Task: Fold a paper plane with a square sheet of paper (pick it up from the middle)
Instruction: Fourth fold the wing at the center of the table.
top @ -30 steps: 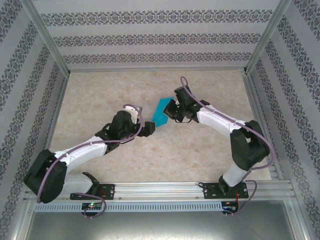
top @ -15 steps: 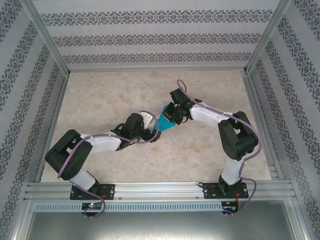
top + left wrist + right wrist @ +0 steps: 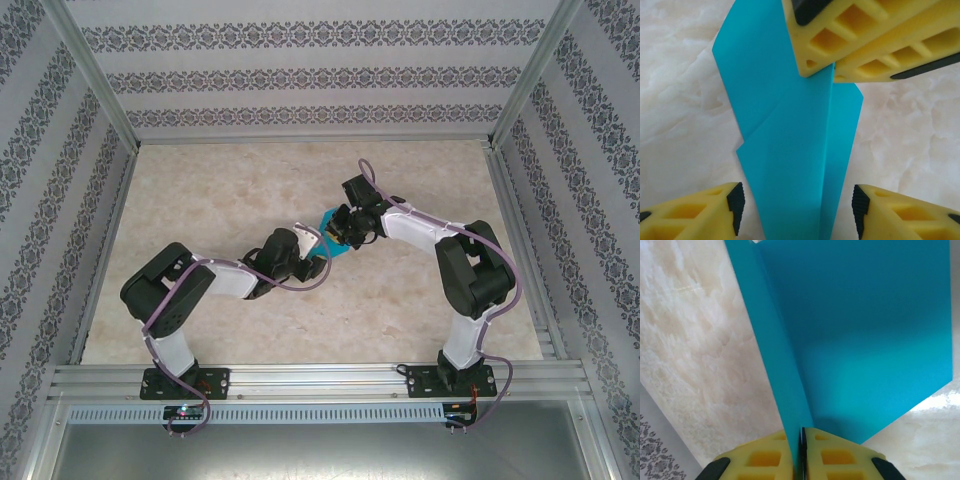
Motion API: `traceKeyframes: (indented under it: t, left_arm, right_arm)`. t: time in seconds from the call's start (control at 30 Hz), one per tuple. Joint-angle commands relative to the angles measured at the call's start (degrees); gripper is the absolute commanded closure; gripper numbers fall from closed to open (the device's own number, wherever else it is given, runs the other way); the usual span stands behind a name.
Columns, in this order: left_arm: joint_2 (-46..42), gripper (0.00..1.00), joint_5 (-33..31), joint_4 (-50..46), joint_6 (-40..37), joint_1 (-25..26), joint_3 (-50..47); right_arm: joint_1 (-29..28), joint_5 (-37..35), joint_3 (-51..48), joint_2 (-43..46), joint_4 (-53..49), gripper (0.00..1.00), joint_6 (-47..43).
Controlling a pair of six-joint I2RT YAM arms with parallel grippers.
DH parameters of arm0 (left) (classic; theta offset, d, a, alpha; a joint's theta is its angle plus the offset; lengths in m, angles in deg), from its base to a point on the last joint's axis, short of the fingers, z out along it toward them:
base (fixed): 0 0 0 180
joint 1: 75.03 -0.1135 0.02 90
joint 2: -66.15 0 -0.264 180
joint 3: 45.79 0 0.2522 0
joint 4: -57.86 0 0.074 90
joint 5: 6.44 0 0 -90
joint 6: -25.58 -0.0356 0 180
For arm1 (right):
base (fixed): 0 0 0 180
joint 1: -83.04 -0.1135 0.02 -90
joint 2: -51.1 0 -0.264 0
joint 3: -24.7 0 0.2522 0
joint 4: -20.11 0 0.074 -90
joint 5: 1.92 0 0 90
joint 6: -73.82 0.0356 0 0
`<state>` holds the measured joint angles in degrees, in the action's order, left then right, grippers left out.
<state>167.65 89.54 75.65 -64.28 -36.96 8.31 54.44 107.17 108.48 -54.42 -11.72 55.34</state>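
Note:
The teal-blue paper plane (image 3: 326,219), a slim folded dart with layered creases, stands on edge over the marble table top near the middle. My right gripper (image 3: 801,440) is shut on its upper fold, the yellow fingers pressed together with the paper (image 3: 865,340) between them. In the left wrist view the same right gripper (image 3: 832,67) pinches the far end of the plane (image 3: 790,150). My left gripper (image 3: 797,207) is open and straddles the near, narrower end. Its black pads (image 3: 735,200) stand a little apart from the paper on both sides. From above, the left gripper (image 3: 318,255) meets the right gripper (image 3: 345,228) at the plane.
The beige marble table top (image 3: 220,190) spreads around both arms. Aluminium rails (image 3: 300,378) frame the front edge, and patterned walls (image 3: 300,80) close the back and sides. The left arm (image 3: 200,285) lies low across the front left; the right arm (image 3: 460,260) bends at the right.
The left arm has reached right and forward to the plane, and its jaws have narrowed around it. The right gripper, still holding the plane, shifted slightly towards the left one.

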Motion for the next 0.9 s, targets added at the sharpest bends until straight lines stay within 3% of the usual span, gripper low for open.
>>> traceKeyframes:
  t: [0.0, 0.1, 0.37, 0.6, 0.87]
  left_arm:
    - [0.6, 0.45, -0.9, 4.7, -1.7, 0.8, 0.9]
    - [1.1, 0.54, -1.3, 4.8, -2.2, 0.8, 0.9]
    - [2.0, 0.66, -1.2, 5.9, -3.2, 0.8, 0.8]
    - [2.3, 0.61, 0.6, 6.0, -3.2, 0.8, 0.9]
    - [3.9, 0.59, 1.2, 5.7, -2.1, 0.8, 2.4]
  right_arm:
    - [0.6, 1.8, 1.4, -1.0, -1.1, 0.86, 0.9]
    - [0.6, 2.2, 1.5, -1.1, -1.2, 0.80, 0.9]
    - [1.1, 3.4, 2.1, -1.5, -2.0, 0.79, -0.3]
    - [1.8, 3.3, 2.1, -1.0, -3.2, 0.91, -1.5]
    - [1.6, 4.5, 2.1, -1.3, -2.3, 0.91, -0.7]
